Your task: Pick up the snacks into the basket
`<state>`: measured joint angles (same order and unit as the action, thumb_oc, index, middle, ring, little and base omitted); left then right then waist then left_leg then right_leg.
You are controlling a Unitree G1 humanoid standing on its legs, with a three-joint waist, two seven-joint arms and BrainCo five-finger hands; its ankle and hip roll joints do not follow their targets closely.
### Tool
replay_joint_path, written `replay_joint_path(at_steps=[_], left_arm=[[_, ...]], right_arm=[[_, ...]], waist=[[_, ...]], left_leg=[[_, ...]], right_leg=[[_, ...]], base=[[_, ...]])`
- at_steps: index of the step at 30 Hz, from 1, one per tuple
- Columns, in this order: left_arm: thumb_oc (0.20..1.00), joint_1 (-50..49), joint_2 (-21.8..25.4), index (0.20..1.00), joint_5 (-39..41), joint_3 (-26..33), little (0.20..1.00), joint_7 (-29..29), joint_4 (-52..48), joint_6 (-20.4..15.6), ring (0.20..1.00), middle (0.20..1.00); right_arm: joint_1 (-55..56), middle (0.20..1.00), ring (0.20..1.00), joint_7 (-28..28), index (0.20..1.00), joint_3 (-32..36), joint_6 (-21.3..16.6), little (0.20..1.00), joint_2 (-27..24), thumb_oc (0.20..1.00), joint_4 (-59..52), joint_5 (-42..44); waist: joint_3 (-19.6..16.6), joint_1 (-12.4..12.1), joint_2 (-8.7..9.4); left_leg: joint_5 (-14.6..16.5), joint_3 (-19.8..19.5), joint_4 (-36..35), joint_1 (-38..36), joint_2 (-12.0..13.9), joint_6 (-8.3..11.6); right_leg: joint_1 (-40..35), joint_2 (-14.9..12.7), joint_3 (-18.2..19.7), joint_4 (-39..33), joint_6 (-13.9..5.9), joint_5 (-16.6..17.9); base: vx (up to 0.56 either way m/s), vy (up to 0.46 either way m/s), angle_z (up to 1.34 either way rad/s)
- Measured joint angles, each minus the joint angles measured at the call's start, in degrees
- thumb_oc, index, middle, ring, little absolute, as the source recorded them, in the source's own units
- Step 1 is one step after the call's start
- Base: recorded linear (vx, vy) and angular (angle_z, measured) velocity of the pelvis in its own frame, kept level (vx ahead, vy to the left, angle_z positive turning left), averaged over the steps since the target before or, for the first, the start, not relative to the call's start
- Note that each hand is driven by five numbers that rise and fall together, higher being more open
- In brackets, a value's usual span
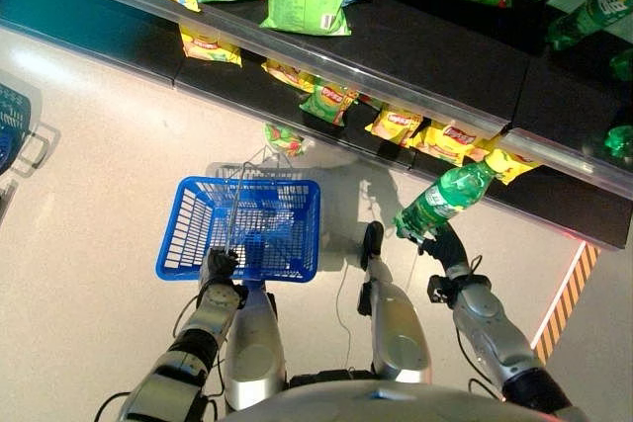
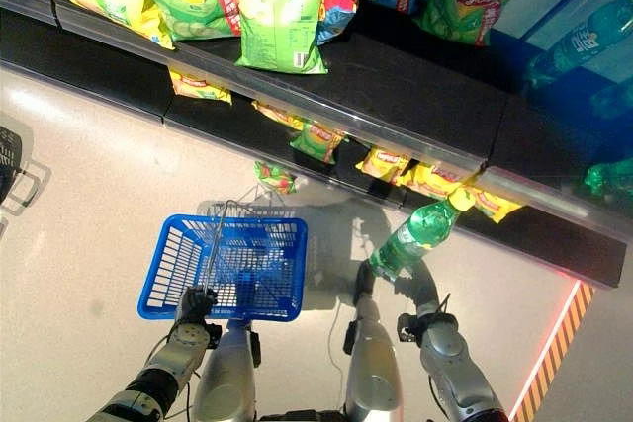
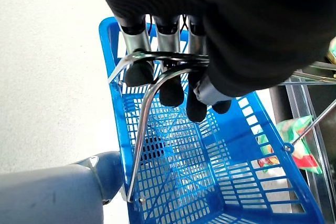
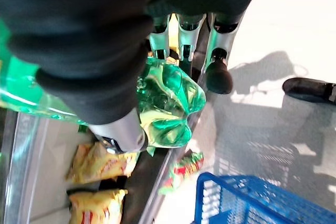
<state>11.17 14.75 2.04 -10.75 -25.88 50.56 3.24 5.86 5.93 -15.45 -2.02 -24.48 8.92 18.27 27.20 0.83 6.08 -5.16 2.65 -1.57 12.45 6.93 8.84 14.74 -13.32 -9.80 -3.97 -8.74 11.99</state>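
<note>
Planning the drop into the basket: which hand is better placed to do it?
Right. The right hand already grips the green bottle, while the left hand is curled round the blue basket's wire handle.

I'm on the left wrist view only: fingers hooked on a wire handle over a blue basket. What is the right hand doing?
Observer: The right hand is shut on a green bottle, held up in front of the shelves.
Operator: Is the bottle over the basket yet?
Observer: No. In the eye views it hangs to the right of the blue basket, over bare floor.
Operator: Anything dropped on the floor?
Observer: One small snack bag lies on the floor just beyond the basket, near the bottom shelf.
Operator: And my left hand?
Observer: The left hand is curled round the basket's wire handle.
</note>
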Motion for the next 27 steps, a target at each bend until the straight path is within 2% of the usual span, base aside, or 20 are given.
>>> replay_joint_path(at_steps=[2, 3, 5, 12, 16, 17, 23, 27], left_arm=[[0.2, -1.12, 0.11, 0.2, 1.42, 1.16, 0.2, 0.24, -2.55, -0.18, 0.2, 0.2], [0.2, -2.35, 0.34, 0.2, 2.35, 1.24, 0.2, 0.47, -4.94, -1.43, 0.2, 0.2], [0.2, -3.43, 0.58, 0.2, 4.03, 1.26, 0.2, 0.97, -7.31, -2.1, 0.2, 0.2], [0.2, -5.64, 2.17, 0.2, 8.98, 0.67, 0.2, 3.43, -17.12, -4.38, 0.2, 0.2], [0.2, -6.44, 2.18, 0.2, 12.97, 0.19, 0.2, 5.68, -23.85, -5.32, 0.2, 0.2], [0.2, -6.32, 2.16, 0.2, 13.59, -0.07, 0.2, 6.03, -24.6, -5.49, 0.2, 0.2], [0.2, -3.9, 2.79, 0.2, 17.02, -6.25, 0.2, 8.47, -32.9, -5.9, 0.2, 0.2], [0.2, -1.89, 3.81, 0.2, 17.0, -10.44, 0.2, 9.47, -35.79, -5.82, 0.2, 0.2]], right_arm=[[0.1, 0.2, 0.2, -2.35, 0.2, -0.52, 0.04, 0.2, -1.54, 0.2, 0.05, -0.79], [0.5, 0.2, 0.2, -3.73, 0.2, -0.55, 0.18, 0.2, -1.97, 0.2, 0.07, -1.15], [0.18, 0.2, 0.2, -4.27, 0.2, -1.07, 0.12, 0.2, -1.78, 0.2, 0.98, -3.21], [-14.01, 0.2, 0.2, -0.29, 0.2, -6.78, 3.16, 0.2, 4.01, 0.2, 18.25, -11.04], [-20.65, 0.2, 0.2, 0.9, 0.2, -10.28, 4.65, 0.2, 7.64, 0.2, 22.63, -13.09], [-22.17, 0.2, 0.2, 0.88, 0.2, -10.54, 4.81, 0.2, 8.24, 0.2, 22.73, -13.44], [-33.75, 0.2, 0.2, 2.35, 0.2, -14.98, 5.37, 0.2, 14.23, 0.2, 30.82, -14.69], [-38.58, 0.2, 0.2, 3.14, 0.2, -17.58, 5.93, 0.2, 16.78, 0.2, 35.11, -14.43]], waist=[[0.02, -0.01, 0.04], [0.02, -0.13, 0.04], [0.02, -0.18, 0.04], [0.09, -0.78, -0.2], [0.34, -2.18, -0.9], [0.37, -3.23, -1.13], [0.46, -5.84, -3.59], [0.47, -7.02, -4.15]], left_leg=[[-0.03, 0.0, -0.05, -0.01, 0.01, 0.04], [-0.18, -0.01, -0.05, -0.25, 0.0, 0.27], [-0.18, 0.06, -0.45, -0.91, 0.02, 0.27], [-0.29, -0.15, -0.8, -0.92, 0.02, 0.21], [-0.41, -1.13, -0.9, -0.69, -0.01, 0.22], [-0.41, -1.25, -0.89, -0.68, -0.02, 0.22], [-0.53, -3.0, -0.59, 0.22, -0.39, 0.13], [-0.56, -3.19, -0.52, 0.34, -0.6, 0.13]], right_leg=[[-0.15, 0.02, -0.07, -0.29, -0.03, 0.03], [-0.45, 0.01, -0.09, -0.33, -0.04, 0.03], [-0.86, 0.01, -0.12, -0.37, -0.15, -0.07], [-1.13, 0.04, -0.44, -0.8, -0.16, -0.04], [-1.75, -0.01, -1.64, -1.18, -0.22, -0.05], [-1.84, -0.06, -1.78, -1.19, -0.21, -0.11], [-2.4, -0.45, -3.5, -1.19, -0.32, -0.38], [-2.41, -0.65, -3.65, -1.19, -0.34, -0.39]], base=[[0.01, -0.017, 0.0], [0.02, -0.035, 0.0], [0.01, -0.021, -0.01], [0.0, -0.002, 0.01], [-0.01, -0.013, 0.1], [0.0, -0.019, 0.14], [-0.01, 0.002, 0.14], [-0.01, 0.003, 0.02]])
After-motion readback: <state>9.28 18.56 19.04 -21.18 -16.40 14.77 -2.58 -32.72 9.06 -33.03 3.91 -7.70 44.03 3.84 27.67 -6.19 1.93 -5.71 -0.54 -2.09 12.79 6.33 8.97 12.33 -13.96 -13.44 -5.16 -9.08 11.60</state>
